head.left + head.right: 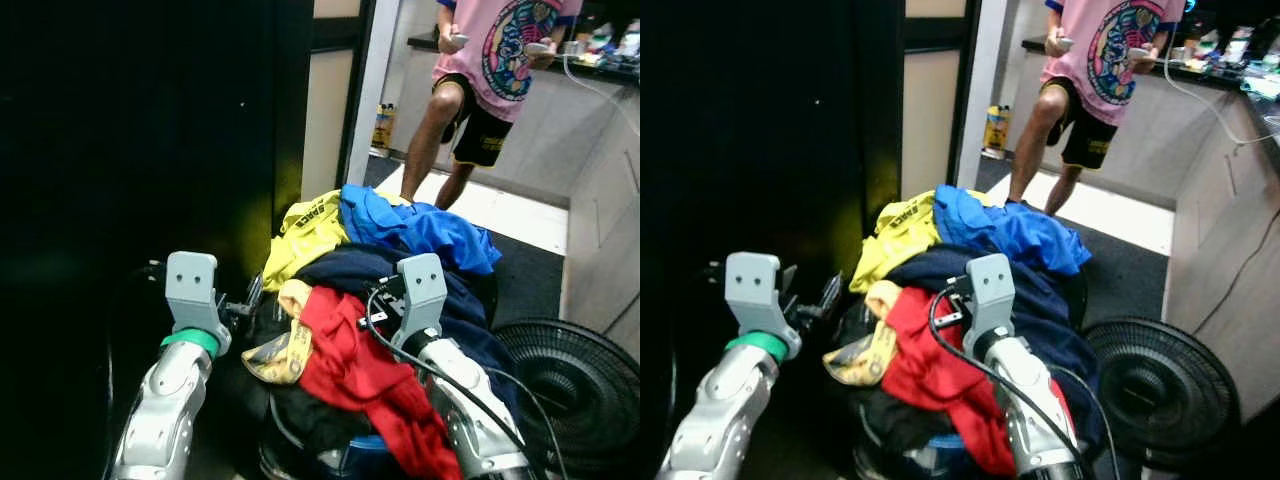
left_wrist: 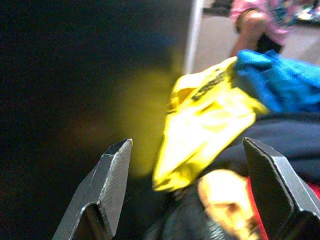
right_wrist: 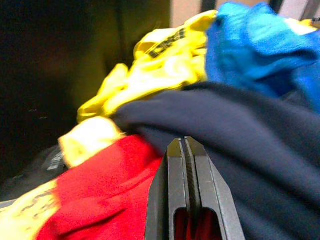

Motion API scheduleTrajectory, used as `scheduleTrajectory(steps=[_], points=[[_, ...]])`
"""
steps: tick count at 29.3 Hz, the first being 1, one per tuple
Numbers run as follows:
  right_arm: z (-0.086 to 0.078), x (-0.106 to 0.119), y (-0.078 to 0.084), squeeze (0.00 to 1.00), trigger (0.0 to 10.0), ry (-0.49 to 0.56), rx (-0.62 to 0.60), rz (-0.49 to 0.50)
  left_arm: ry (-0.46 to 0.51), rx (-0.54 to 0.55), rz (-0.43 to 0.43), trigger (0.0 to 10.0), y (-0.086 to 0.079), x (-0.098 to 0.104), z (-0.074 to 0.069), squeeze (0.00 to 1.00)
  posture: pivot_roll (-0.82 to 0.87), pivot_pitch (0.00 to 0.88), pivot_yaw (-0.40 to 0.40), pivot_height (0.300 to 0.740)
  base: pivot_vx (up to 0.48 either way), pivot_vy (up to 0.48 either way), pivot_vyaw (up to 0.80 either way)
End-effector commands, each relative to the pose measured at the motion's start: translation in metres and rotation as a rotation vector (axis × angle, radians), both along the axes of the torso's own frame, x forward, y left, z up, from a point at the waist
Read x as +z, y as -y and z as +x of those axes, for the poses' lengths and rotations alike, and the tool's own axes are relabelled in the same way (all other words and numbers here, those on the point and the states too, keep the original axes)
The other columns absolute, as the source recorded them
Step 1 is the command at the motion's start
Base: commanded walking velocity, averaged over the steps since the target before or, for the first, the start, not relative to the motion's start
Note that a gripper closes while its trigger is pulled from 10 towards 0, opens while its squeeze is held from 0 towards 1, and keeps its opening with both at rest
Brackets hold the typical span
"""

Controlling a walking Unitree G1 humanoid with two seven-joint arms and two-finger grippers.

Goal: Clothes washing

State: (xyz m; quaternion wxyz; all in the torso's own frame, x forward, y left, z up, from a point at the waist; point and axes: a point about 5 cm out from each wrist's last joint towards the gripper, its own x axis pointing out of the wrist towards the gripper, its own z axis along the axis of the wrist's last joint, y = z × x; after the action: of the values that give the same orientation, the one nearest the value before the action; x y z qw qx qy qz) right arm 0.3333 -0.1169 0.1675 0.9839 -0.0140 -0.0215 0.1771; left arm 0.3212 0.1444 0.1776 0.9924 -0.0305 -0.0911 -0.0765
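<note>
A heap of laundry lies before me: a yellow shirt, a blue shirt, a navy garment and a red garment draped over the front. My left gripper is open beside the heap's left edge, pointing at the yellow shirt without touching it. My right gripper is shut, its tips just above where the red and navy cloth meet. I cannot see any fabric caught between its fingers.
A tall black panel stands close on the left. A black floor fan sits low on the right. A person in a pink shirt stands at a counter beyond the heap, in a doorway.
</note>
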Motion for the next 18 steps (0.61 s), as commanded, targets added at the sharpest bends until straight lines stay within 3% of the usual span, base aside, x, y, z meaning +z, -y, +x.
scheduleTrajectory(steps=[1,4,13,18], points=[[0.0001,-0.0008,0.0011,0.00,10.0,-0.015,-0.003,0.011,-0.016,-0.006,0.006,10.0,0.0000,-0.0042,0.0000,0.00,-0.03,0.013,-0.007,0.740,0.375,0.000,-0.80],[0.0002,-0.0010,0.0015,0.00,10.0,-0.020,-0.007,0.013,-0.016,-0.007,0.006,10.0,0.0000,-0.0044,0.0001,0.00,-0.03,0.013,-0.007,0.740,0.375,0.000,-0.80],[0.0003,0.0007,0.0021,0.00,10.0,-0.014,-0.021,0.015,-0.027,-0.016,0.009,10.0,0.0005,-0.0050,0.0027,0.00,-0.03,0.013,-0.007,0.740,0.345,0.000,0.00],[0.0019,0.0050,0.0022,0.00,10.0,0.000,-0.031,0.029,-0.002,-0.040,0.015,10.0,0.0026,-0.0010,0.0014,0.00,-0.01,0.007,0.007,0.740,0.000,0.000,0.00]])
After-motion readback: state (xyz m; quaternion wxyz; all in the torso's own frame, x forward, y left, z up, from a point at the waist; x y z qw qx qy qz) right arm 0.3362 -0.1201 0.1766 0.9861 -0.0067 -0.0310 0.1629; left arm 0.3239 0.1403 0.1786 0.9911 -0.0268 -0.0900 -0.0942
